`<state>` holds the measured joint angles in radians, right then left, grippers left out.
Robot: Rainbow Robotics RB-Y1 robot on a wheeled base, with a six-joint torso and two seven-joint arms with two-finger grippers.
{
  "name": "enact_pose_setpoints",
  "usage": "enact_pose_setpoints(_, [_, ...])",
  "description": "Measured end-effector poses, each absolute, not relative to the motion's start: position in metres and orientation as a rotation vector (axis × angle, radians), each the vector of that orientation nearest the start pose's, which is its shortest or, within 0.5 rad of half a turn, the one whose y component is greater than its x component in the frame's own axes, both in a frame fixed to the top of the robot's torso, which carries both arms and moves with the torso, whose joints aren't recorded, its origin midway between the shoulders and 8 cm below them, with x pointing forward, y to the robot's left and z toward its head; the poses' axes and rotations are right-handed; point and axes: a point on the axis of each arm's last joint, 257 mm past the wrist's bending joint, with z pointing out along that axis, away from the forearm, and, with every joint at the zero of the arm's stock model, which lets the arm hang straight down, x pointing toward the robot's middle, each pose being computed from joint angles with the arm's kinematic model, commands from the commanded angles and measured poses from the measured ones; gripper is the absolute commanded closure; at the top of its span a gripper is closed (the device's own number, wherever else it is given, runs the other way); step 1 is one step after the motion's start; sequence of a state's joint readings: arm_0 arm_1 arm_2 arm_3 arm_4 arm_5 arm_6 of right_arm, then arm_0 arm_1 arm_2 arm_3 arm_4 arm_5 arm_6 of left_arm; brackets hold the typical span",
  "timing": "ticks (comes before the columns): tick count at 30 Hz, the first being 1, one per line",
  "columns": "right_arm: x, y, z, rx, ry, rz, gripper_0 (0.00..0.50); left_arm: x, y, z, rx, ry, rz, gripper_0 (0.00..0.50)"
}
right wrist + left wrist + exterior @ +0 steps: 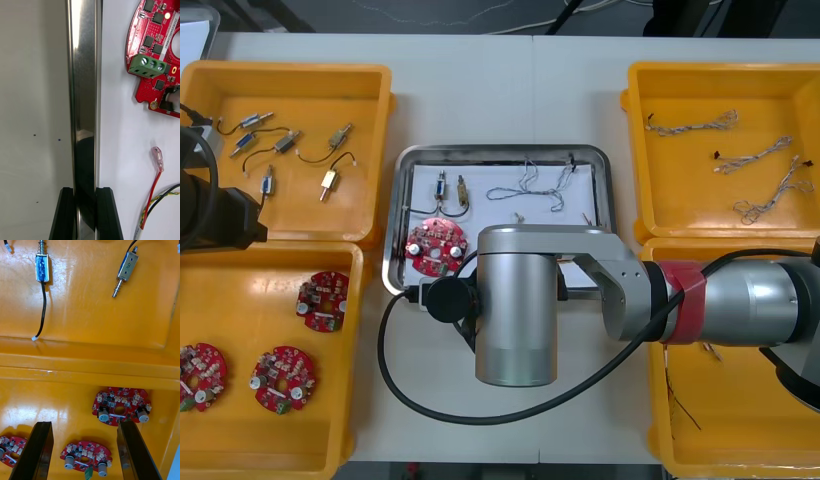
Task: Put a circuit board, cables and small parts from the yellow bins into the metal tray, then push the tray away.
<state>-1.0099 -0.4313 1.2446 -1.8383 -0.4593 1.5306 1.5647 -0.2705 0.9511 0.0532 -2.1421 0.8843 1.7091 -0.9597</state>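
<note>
Metal tray (pixel 605 200), mid-frame: the right gripper (pixel 85 192) is clamped on its near-left rim. The left gripper (pixel 84 423), fingers apart, hangs over boards (pixel 120 410), lower-left bin (pixel 240 445).

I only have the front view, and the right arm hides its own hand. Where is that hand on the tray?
Observer: The right hand straddles the rim of the metal tray, one finger inside, one outside.
Operator: Closed on it?
Observer: Yes, both fingers press against the rim.
Operator: And the other arm?
Observer: The left hand is open over the yellow bin holding circuit boards.
</note>
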Motion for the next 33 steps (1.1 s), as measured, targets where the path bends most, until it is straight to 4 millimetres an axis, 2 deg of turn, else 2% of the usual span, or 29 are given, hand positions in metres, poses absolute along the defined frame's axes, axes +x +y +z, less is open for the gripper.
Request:
enact_pose_setpoints(15, [0.455,0.012,-0.259,-1.784,1.838,-0.558,0.5,0.416,0.34,-0.156,-0.14,2.613,-0.013,0.0])
enact_pose_setpoints(33, [0.506,0.012,-0.23,-1.697,1.806,-0.623,0.5,0.416,0.34,-0.156,-0.14,2.613,-0.013,0.0])
